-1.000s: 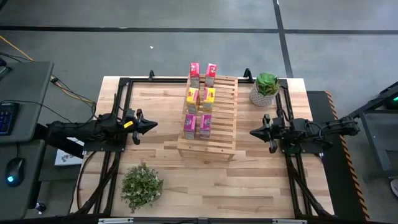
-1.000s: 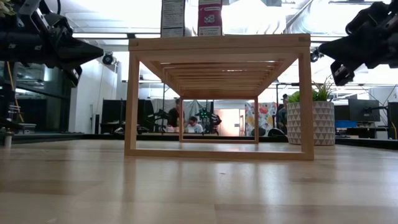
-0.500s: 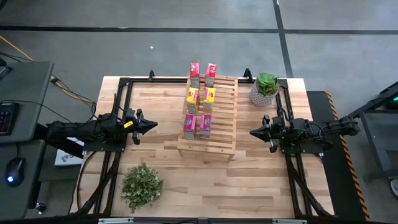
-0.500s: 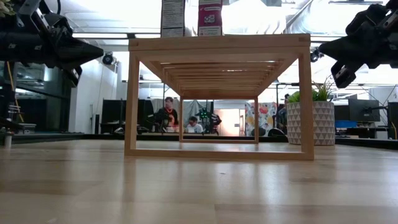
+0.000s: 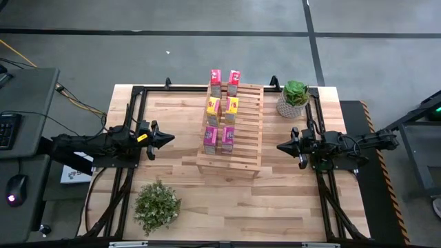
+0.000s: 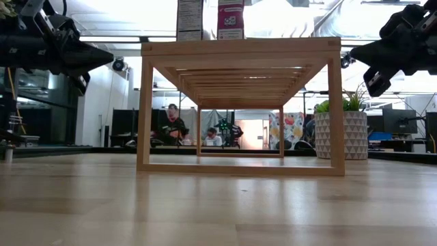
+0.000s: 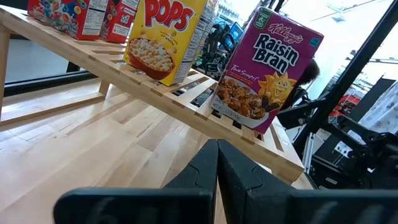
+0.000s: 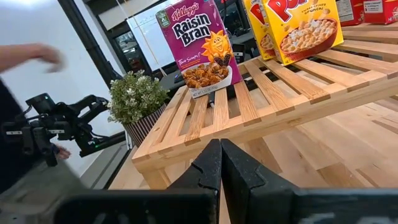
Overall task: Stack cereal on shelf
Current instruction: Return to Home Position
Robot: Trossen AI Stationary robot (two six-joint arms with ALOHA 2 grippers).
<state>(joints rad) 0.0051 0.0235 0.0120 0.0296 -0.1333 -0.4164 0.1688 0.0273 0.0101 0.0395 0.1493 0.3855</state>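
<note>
— Where are the left jaws?
— Pressed together, empty, raised above the table point(image 5: 275, 200), pointing at the shelf point(image 5: 248, 131).
— And the right jaws?
— Also closed on nothing, facing them from the shelf's other side.
— The cereal point(image 5: 213, 107)?
— Six boxes stand in pairs on the shelf, between both jaws, touched by neither.

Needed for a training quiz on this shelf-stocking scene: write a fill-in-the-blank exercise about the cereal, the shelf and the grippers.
1. The shelf carries ____ cereal boxes, standing in pairs.
2. The middle pair is coloured ____.
3. The left gripper and the right gripper, one on each side of the shelf, are both ____, holding nothing.
Missing words: six; yellow; shut.
</note>
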